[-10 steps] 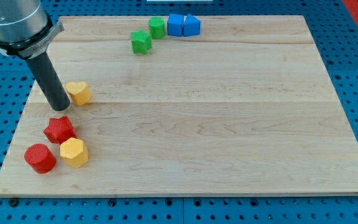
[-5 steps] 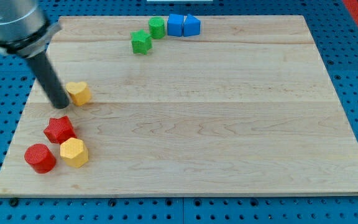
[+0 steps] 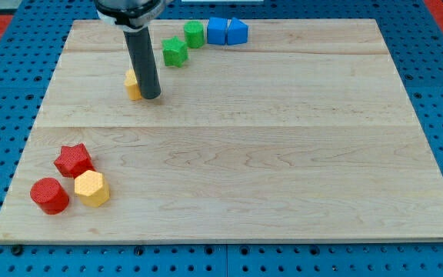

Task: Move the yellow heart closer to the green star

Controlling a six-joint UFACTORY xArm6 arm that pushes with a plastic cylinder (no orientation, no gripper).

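Yellow heart (image 3: 132, 85), small, rigid, likely light and free-sliding on the wooden board (image 3: 283, 154). My tip (image 3: 151, 96), a bare rod with nothing to open, touches its 3 o'clock side. Green star (image 3: 174, 52) lies at 1 o'clock; push from 7 o'clock.

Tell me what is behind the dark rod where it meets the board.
Behind the rod, just to the view's left of my tip, a yellow block peeks out. About half shows; the rod covers the rest, but a rounded lobe hints at its heart shape.
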